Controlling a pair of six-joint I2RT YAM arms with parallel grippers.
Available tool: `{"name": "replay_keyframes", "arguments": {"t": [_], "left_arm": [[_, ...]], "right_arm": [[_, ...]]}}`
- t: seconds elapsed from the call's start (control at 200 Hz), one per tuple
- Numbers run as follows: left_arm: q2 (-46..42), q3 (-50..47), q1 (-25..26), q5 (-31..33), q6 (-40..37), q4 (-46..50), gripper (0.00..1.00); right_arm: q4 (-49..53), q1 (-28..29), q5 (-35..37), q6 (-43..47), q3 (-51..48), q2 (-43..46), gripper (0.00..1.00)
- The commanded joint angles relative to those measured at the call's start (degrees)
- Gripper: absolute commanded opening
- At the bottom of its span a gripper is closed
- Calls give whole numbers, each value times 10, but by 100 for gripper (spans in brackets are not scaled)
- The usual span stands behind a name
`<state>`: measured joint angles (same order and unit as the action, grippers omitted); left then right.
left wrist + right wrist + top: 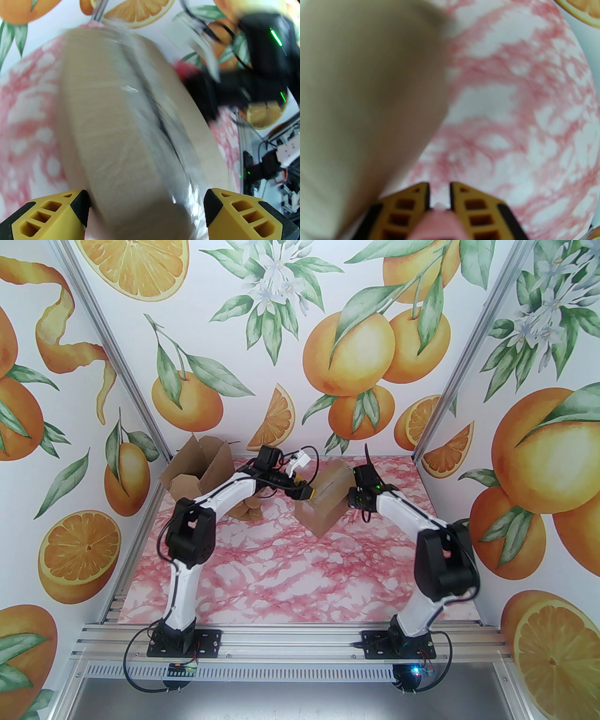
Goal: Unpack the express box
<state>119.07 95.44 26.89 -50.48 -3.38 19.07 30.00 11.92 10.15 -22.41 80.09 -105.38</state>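
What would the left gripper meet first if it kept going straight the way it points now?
Most likely the taped cardboard box. In the left wrist view the left gripper stands open with the box right ahead of it, between its fingers. The picture is blurred, so whether it already touches is unclear.

There are two cardboard boxes on the surface (300, 568): one sealed express box (323, 507) near the middle of the top view and one opened box (197, 472) at the upper left of the surface. There are two arms, and each one has two yellow fingers.
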Motion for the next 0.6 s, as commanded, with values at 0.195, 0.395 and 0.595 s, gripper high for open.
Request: {"name": "replay_keyframes", "arguments": {"t": [0.195, 0.395, 0.595], "left_arm": [[-136, -150, 64, 0, -18, -69, 85], [-69, -53, 105, 4, -65, -17, 86], [-17, 46, 132, 1, -108, 41, 86]], "right_arm": [[-8, 59, -95, 68, 242, -148, 0], [-22, 54, -202, 91, 292, -198, 0], [-27, 44, -290, 95, 344, -244, 0]]}}
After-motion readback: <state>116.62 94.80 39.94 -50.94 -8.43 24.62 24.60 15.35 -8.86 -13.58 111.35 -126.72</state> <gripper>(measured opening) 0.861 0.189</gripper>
